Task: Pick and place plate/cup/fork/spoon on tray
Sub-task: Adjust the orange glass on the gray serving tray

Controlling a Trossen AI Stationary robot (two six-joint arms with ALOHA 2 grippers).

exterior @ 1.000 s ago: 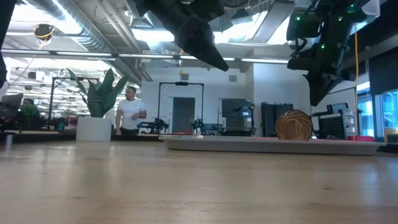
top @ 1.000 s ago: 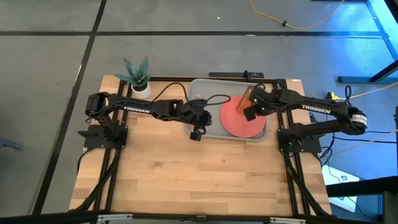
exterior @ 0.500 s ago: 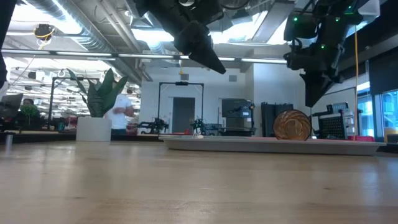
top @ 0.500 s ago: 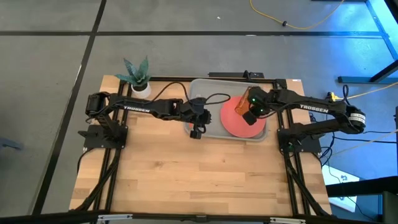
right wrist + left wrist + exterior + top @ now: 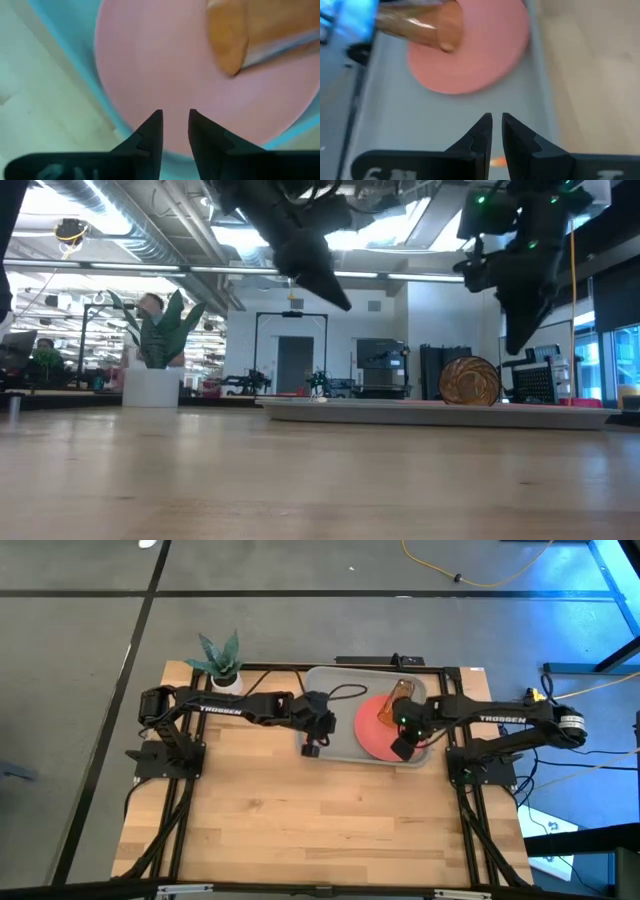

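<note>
Your right gripper (image 5: 403, 747) hangs above the plate's (image 5: 378, 740) near edge, fingers parted, nothing between them. The cup (image 5: 394, 703) lies on its side across the plate's far edge, inside the tray (image 5: 337, 690). Your left gripper (image 5: 311, 748) hovers over the tray's left end, fingers narrowly apart; an orange sliver shows between them, too small to identify.

Both arms are matte black, built of slim jointed links, with white "TROSSEN" lettering along the forearms. The left arm (image 5: 235, 708) carries a looping black cable near its wrist. The right arm (image 5: 500, 720) shows small green indicator lights by its wrist. Each pincer ends in two dark, tapered, stepped fingers (image 5: 479, 136).
</note>
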